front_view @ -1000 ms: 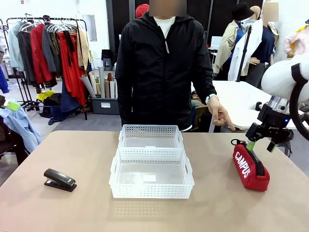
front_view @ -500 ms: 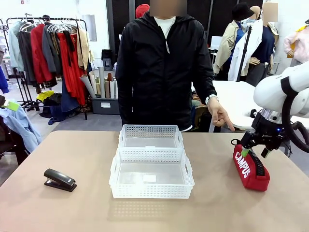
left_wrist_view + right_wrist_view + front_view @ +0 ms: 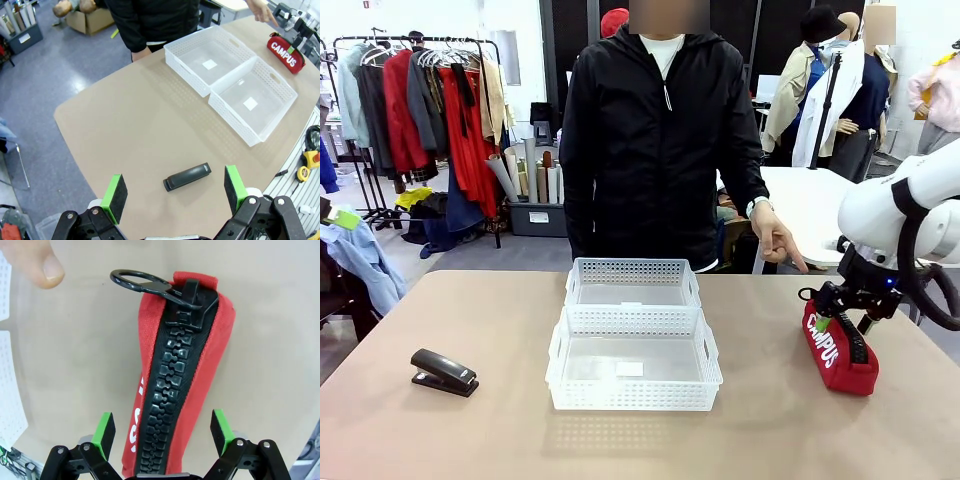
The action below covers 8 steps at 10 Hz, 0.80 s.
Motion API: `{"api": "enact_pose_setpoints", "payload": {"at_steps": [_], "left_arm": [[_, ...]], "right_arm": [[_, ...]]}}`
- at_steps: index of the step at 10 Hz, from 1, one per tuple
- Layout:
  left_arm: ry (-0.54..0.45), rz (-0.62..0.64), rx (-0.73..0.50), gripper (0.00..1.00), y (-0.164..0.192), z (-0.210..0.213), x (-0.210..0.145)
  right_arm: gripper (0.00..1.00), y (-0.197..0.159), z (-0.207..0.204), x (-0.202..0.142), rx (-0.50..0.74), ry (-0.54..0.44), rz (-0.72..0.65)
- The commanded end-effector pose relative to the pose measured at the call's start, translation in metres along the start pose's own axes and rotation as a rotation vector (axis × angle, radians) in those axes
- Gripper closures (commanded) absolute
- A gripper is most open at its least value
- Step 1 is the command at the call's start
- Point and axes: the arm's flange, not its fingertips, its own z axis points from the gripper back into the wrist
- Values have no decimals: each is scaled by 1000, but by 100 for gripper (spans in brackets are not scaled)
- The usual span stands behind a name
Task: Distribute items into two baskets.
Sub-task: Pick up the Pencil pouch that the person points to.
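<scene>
Front view: the red pouch (image 3: 838,352) lies at the right end of the bench (image 3: 440,440), with a person's hand (image 3: 775,238) pointing beside it. Two white baskets (image 3: 633,396) sit mid-bench, and the stapler (image 3: 444,372) is far left. Left wrist view: left jaws released, hanging above the stapler. Right wrist view: right jaws spread, straddling the pouch (zipper up), with the pads clear of it.

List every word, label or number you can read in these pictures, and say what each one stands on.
"CAMPUS": white letters on the side of the red pouch.
White stickers on the floors of the near basket and the far basket: too small to read.
White print on the pouch's side in the right wrist view: seen edge-on, unreadable.
Black stapler: no print that can be made out.
</scene>
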Motion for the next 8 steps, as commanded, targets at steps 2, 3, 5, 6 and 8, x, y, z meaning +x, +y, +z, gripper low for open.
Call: {"api": "enact_pose_setpoints", "payload": {"at_steps": [2,3,5,6,8], "left_arm": [[-13,-10,-16,0,1,0,0],[-13,-10,-16,0,1,0,0],[-13,-10,-16,0,1,0,0],[-13,-10,-16,0,1,0,0],[-13,-10,-16,0,1,0,0]], "right_arm": [[2,6,-6,-2,-50,-26,-20],[12,6,-6,-2,-60,-19,-4],[49,6,-7,-3,-83,-18,-2],[69,7,-7,-3,-88,-13,0],[100,7,-8,-2,-98,-4,8]]}}
